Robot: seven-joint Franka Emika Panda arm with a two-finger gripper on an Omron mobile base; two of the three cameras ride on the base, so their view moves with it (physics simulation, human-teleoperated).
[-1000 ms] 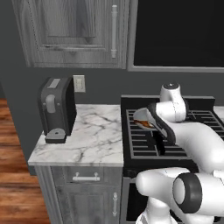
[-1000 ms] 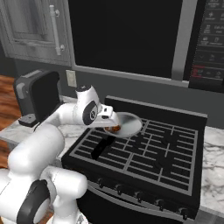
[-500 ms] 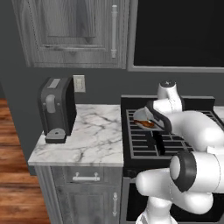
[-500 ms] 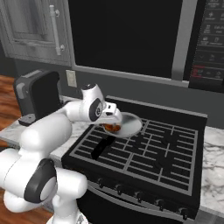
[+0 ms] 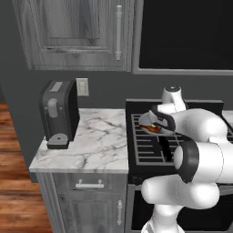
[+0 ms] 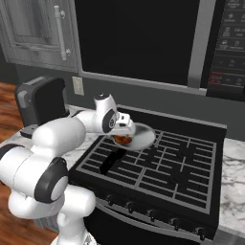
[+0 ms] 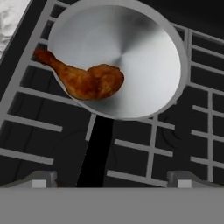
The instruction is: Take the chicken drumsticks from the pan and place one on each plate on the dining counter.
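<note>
A silvery pan (image 7: pixel 131 57) with a long black handle (image 7: pixel 94 157) sits on the stove's left burner. One golden-brown chicken drumstick (image 7: pixel 87 81) lies in its left part, thin end on the rim. My gripper (image 7: pixel 113 181) hovers above the handle end, jaws open and empty, fingertips (image 7: pixel 43 178) wide apart. From the base views the gripper (image 6: pixel 125 130) hangs just over the drumstick (image 6: pixel 123 139) and pan (image 6: pixel 143 136); in the left base view the hand (image 5: pixel 158 122) covers most of the pan (image 5: pixel 145 122). The plates and the dining counter are out of view.
Black stove grates (image 6: pixel 162 167) surround the pan. A dark coffee machine (image 5: pixel 57 113) stands on the marble top (image 5: pixel 100 141) over grey cabinets, left of the stove. Wall cabinets (image 5: pixel 82 32) and a microwave panel (image 6: pixel 229 43) hang above.
The hand has shifted a little over the pan and the elbow has risen. The jaws stay open. Pan and drumstick have not moved.
</note>
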